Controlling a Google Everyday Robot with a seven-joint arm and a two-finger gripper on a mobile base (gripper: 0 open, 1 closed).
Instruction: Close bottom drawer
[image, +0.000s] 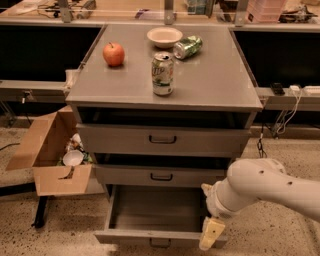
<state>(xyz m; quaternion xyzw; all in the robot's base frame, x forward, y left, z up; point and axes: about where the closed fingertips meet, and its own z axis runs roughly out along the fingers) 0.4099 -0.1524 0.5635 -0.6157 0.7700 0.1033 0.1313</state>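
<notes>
- The cream-coloured gripper (212, 233) hangs low at the bottom of the camera view, pointing down. It sits at the end of a thick white rounded arm (260, 186) that comes in from the right edge.
- It is fully open, and nothing shows in its grasp.
- It lies over the right front corner of the bottom drawer (135, 236), a shallow grey metal drawer with a small dark loop handle at its centre. Whether it touches the front panel cannot be told.
- The bottom drawer is pulled well out of the grey metal bench (220, 85), with its tray open to view. The handle is well to the left of the gripper.
- Above it, the mid-height grey drawer (160, 176) and the tall-fronted grey drawer (162, 140) sit nearly in, each with a dark gap over its top edge.
- Open speckled floor (285, 237) lies to the right of and in front of the drawer, below the arm.
- To the left, an open brown cardboard box (45, 150) holding white cups stands beside the bench, apart from the drawer's left edge.
- On the bench top stand a red apple (114, 54), a shallow white bowl (164, 36) and an upright green-and-silver drink can (163, 74). A second green can (188, 47) lies on its side just beside the bowl.
</notes>
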